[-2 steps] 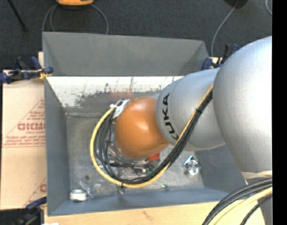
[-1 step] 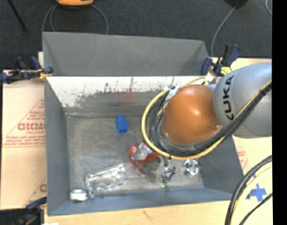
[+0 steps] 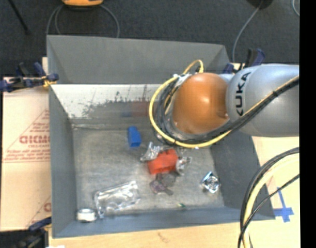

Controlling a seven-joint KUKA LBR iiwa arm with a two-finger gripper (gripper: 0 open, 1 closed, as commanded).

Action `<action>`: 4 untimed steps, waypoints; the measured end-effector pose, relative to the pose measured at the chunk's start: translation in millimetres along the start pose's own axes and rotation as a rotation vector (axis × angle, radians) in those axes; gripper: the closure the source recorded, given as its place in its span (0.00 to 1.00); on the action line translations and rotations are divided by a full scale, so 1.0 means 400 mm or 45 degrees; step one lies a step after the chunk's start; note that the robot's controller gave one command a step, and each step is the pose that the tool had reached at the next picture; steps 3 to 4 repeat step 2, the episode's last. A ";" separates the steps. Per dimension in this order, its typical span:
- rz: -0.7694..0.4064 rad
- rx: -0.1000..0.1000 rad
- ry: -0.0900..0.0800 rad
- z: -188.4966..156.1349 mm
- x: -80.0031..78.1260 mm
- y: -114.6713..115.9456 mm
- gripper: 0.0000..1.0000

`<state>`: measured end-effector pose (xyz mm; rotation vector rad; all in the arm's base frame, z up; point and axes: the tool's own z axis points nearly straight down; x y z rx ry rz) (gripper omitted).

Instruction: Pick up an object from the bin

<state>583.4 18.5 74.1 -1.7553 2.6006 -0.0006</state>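
My gripper (image 3: 168, 158) hangs under the orange dome, near the middle of the bin floor. Its two silvery fingers (image 3: 152, 152) stand on either side of a small red blocky thing (image 3: 162, 164) and press against it. A small dark purple piece (image 3: 160, 186) lies just in front of the red thing. A blue block (image 3: 133, 137) stands a little to the left of the fingers, toward the back wall.
A clear crumpled plastic bottle (image 3: 115, 197) with a white cap lies along the front left of the bin. A small shiny silver-and-blue piece (image 3: 210, 182) sits at the front right. The arm and its yellow cables cover the bin's back right.
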 end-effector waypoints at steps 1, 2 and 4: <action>0.003 0.008 -0.011 -0.007 -0.009 -0.004 1.00; -0.063 0.010 -0.002 -0.433 -0.022 -0.013 1.00; -0.063 0.010 -0.002 -0.433 -0.022 -0.013 1.00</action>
